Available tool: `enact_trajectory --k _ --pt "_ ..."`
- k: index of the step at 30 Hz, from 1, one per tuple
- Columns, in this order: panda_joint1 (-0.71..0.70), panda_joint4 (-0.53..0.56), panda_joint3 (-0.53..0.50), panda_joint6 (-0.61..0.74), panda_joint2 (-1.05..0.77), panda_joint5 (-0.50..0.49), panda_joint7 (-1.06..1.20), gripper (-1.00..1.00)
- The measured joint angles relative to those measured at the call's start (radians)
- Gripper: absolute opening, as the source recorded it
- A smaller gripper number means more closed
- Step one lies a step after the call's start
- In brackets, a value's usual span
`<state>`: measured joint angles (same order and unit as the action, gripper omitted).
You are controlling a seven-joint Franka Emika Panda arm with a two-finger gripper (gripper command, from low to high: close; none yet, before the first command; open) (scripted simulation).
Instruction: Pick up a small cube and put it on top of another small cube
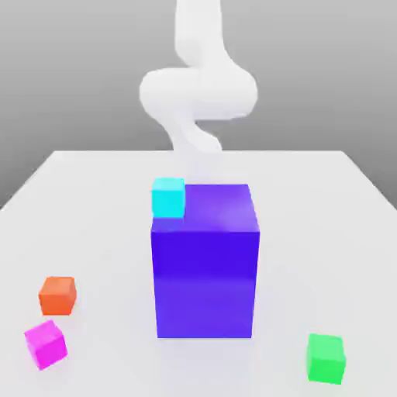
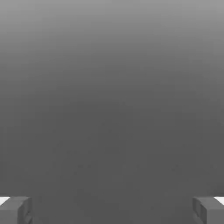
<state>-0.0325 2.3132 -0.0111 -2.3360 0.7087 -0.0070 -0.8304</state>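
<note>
In the exterior view, a flat white surface (image 1: 101,209) is seen, with a plain grey wall behind it. A big blue block (image 1: 205,260) is stood in the middle of the surface. A small light-blue cube (image 1: 168,196) is seen at the block's top corner on the exterior view's left; whether it is resting on the block or sitting behind it cannot be told. An orange cube (image 1: 57,295) is placed on the surface toward the exterior view's left, and a pink cube (image 1: 45,343) is set just beside it, nearer the front. A green cube (image 1: 326,357) is placed well apart from them, toward the exterior view's right and near the front. The white arm (image 1: 198,89) is seen behind the block, bent over above the far part of the surface.

In the hand view, smooth grey is seen ahead. The hand (image 2: 112,210) is held wide open, with its two grey fingertips (image 2: 15,210) far apart, and nothing is held between them.
</note>
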Motion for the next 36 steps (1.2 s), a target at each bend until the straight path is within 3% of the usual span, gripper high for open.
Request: enact_trajectory --k 16,26,31,32,36 --pt "-0.179 0.084 -0.121 -0.231 -0.585 0.001 -0.161 0.00" --pt "-0.306 0.134 -0.166 -0.373 -0.953 0.113 -0.180 0.00" --pt "-0.360 0.106 -0.113 -0.502 -1.134 0.178 -0.140 0.00" --pt "-0.366 0.101 -0.105 -0.519 -1.156 0.185 -0.135 -1.00" --pt "-0.366 0.101 -0.105 -0.519 -1.156 0.184 -0.136 -1.00"
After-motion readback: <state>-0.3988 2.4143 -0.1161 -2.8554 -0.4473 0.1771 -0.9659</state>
